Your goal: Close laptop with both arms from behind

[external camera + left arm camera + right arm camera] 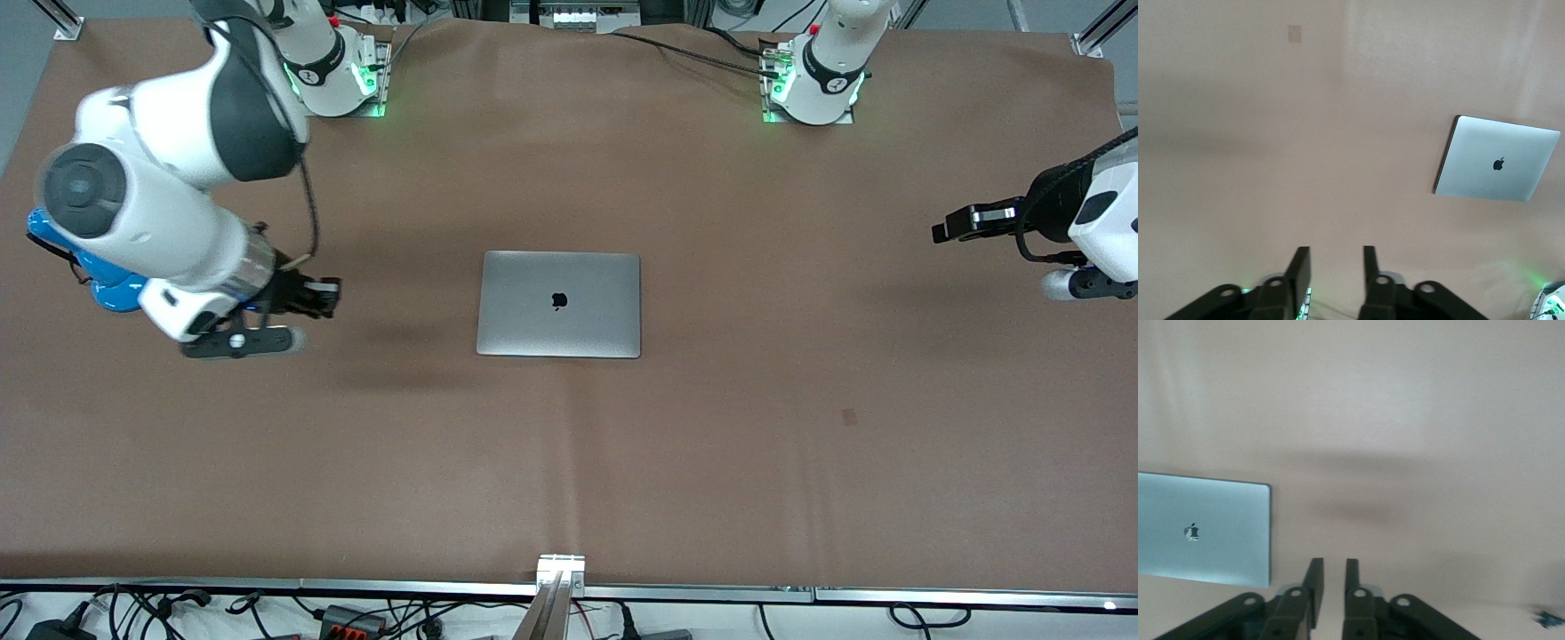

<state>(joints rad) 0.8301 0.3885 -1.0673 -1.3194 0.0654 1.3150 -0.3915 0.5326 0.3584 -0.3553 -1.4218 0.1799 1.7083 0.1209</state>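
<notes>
The silver-grey laptop (558,304) lies shut and flat at the middle of the brown table, its lid up with the black apple logo showing. It also shows in the left wrist view (1498,167) and the right wrist view (1201,530). My right gripper (331,298) hangs over bare table toward the right arm's end, well clear of the laptop; its fingers (1315,577) stand a narrow gap apart and hold nothing. My left gripper (941,231) hangs over the table at the left arm's end, far from the laptop, open and empty (1336,257).
A blue object (98,276) lies partly hidden under the right arm at that end of the table. A small dark patch (849,416) marks the cloth nearer the front camera. A metal rail (560,569) meets the table's front edge. The arm bases (342,80) stand along the back.
</notes>
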